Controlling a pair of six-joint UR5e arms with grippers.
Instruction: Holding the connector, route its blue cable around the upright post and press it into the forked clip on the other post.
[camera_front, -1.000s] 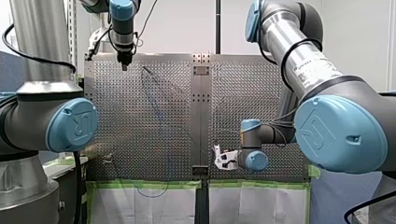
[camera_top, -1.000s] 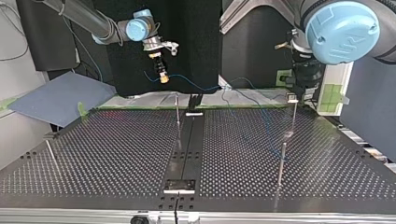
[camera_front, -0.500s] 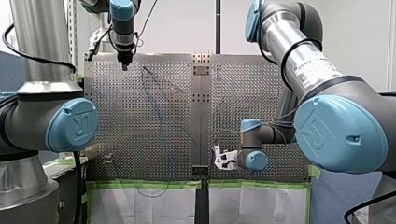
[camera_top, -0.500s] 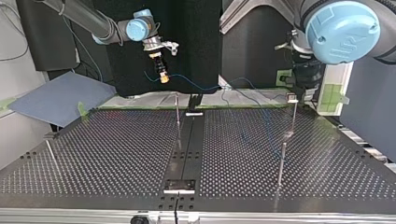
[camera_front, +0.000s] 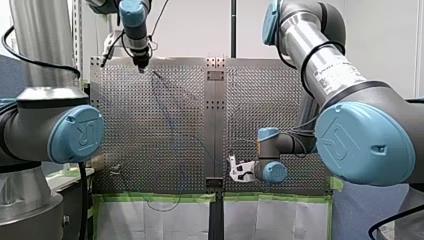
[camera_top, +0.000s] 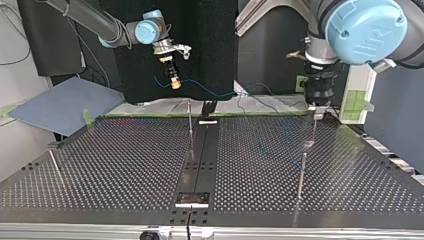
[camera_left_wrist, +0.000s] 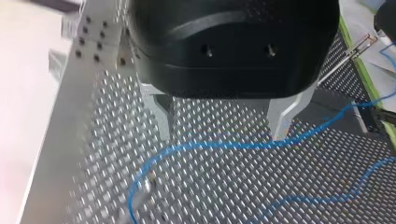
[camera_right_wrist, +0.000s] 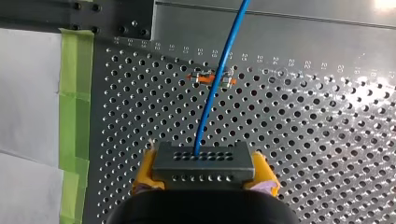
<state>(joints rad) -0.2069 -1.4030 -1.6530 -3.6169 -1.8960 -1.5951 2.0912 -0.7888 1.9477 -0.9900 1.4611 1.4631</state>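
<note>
My right pincer (camera_right_wrist: 204, 173) clamps the connector (camera_right_wrist: 204, 161) — blue cable (camera_left_wrist: 219, 145) attached — my left pincer (camera_left_wrist: 221, 135) spread wide near that cable.

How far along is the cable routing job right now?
Done: my right gripper is shut on the connector, held off the table. In hand: my left gripper hangs open with its fingers either side of the blue cable, which lies slack on the table. Left: the cable already bends round the upright post, so the final press-in remains.
</note>
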